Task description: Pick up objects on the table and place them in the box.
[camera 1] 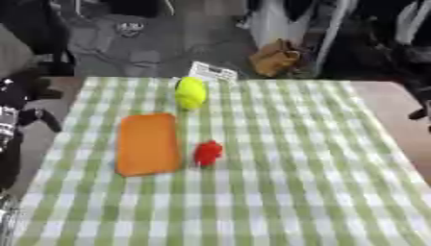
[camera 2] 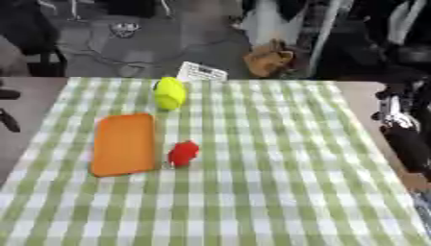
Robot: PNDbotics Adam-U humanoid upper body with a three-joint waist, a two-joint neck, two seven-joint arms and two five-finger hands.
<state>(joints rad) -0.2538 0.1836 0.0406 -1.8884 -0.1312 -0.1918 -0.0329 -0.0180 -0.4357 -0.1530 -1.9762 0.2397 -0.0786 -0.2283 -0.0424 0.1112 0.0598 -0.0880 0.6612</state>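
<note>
On the green-and-white checked cloth lies a flat orange box (camera 1: 148, 143), left of the middle. A small red object (camera 1: 207, 153) sits just off its right side, close to it. Further back, a yellow-green rounded object (camera 1: 191, 92) stands near the table's far edge. My left hand (camera 1: 12, 115) shows as a black and silver shape at the left edge of the left eye view, off the cloth and well away from the objects. At the right edge of the right eye view, beside the table's right side, is my right hand (camera 2: 396, 115). Neither holds anything that I can see.
A white card (camera 1: 212, 71) with dark print lies beyond the far edge of the table. Behind the table, on the floor, are a brown bag (camera 1: 275, 58) and chair legs. The checked cloth (camera 1: 295, 182) spreads wide to the right and the front.
</note>
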